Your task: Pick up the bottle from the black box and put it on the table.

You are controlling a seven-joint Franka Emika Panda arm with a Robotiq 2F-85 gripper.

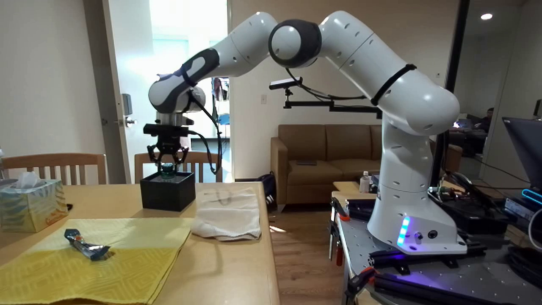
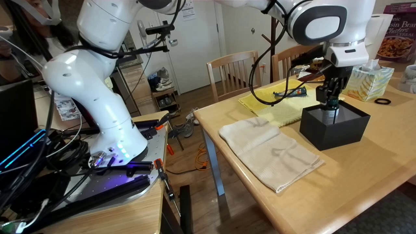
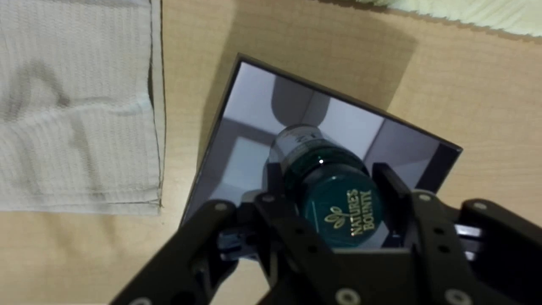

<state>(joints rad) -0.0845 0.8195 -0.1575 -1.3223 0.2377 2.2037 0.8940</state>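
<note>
A yellow mat (image 1: 123,271) lies nearest, at left. Behind its right end, the jaws clamp the bottle (image 1: 167,170) by the top, its body within the black box (image 1: 165,195), likely because the walls block anything lower. Rightward, a white cloth (image 1: 228,217) lies on the wooden surface (image 1: 239,273); right and far, a brown sofa (image 1: 307,180).

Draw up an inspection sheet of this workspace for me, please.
Surface: light-wood table, bearing a yellow cloth and a white cloth.
Job's things: green-capped bottle inside the black box, its top above the rim; whether its base is raised cannot be told.
Clutter: shiny packet on the yellow cloth; tissue box with a black ring beside it.
Jaws: closed on the bottle's top.
Cables: black cable hanging in a loop.
Surroundings: chairs, a sofa, a partly hidden person.
</note>
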